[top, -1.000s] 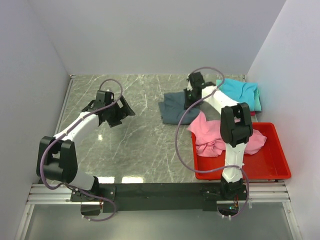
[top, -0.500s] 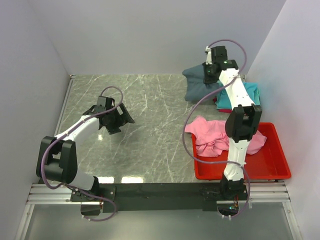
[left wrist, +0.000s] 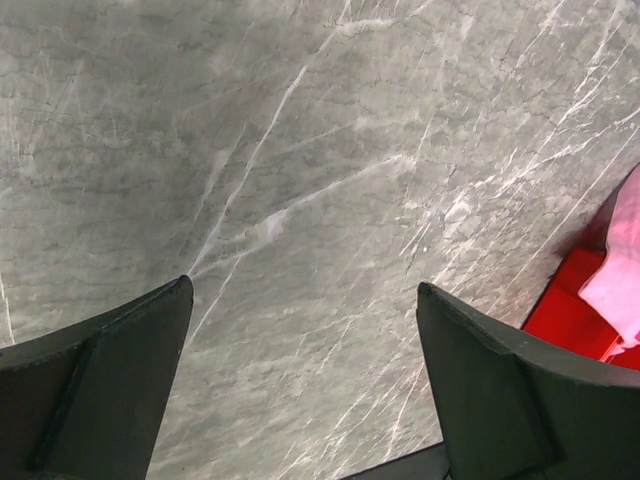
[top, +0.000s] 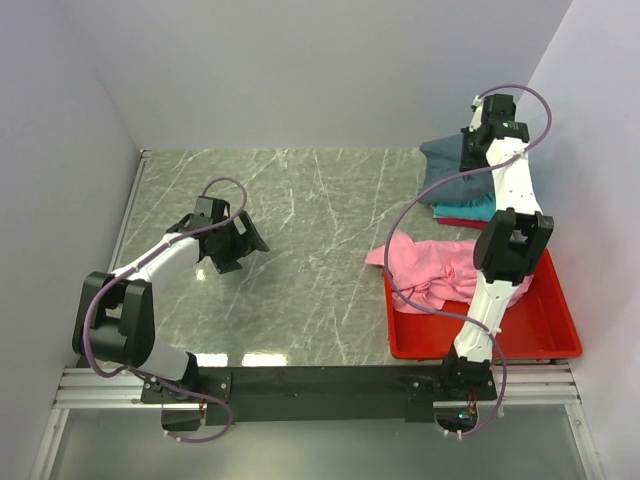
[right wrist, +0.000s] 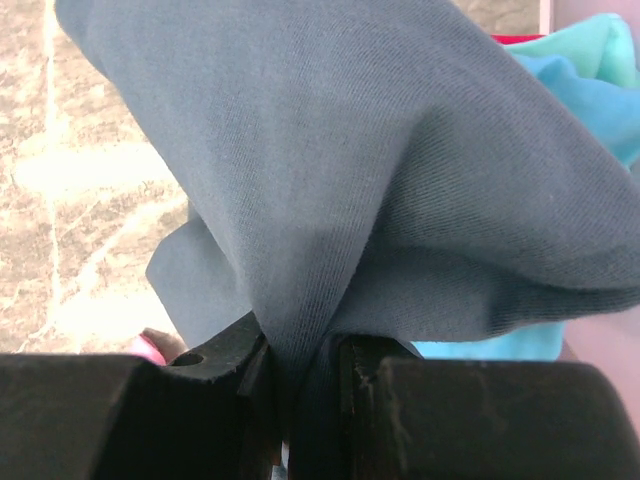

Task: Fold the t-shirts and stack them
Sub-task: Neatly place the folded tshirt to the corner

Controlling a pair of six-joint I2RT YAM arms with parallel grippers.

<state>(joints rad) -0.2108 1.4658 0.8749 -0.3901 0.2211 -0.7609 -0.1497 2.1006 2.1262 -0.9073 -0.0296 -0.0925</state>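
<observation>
My right gripper [top: 477,148] is shut on the folded slate blue-grey t-shirt [top: 448,171] and holds it over the stack at the back right. In the right wrist view the cloth [right wrist: 400,180] is pinched between the shut jaws of that gripper [right wrist: 300,400]. Under it lie the turquoise t-shirt [top: 470,209], with a mint edge [right wrist: 590,40] and a red t-shirt [top: 462,222] at the bottom. The crumpled pink t-shirt [top: 440,270] hangs over the bin's left rim. My left gripper [top: 250,240] is open and empty over bare marble at the left, as the left wrist view [left wrist: 305,300] shows.
A red plastic bin [top: 540,330] stands at the front right and holds part of the pink shirt. White walls close the table at the back and right, close to the stack. The marble tabletop [top: 310,250] spans the middle.
My right gripper has carried the blue-grey shirt from the middle of the table up and right to above the stack. The left gripper has barely moved.
</observation>
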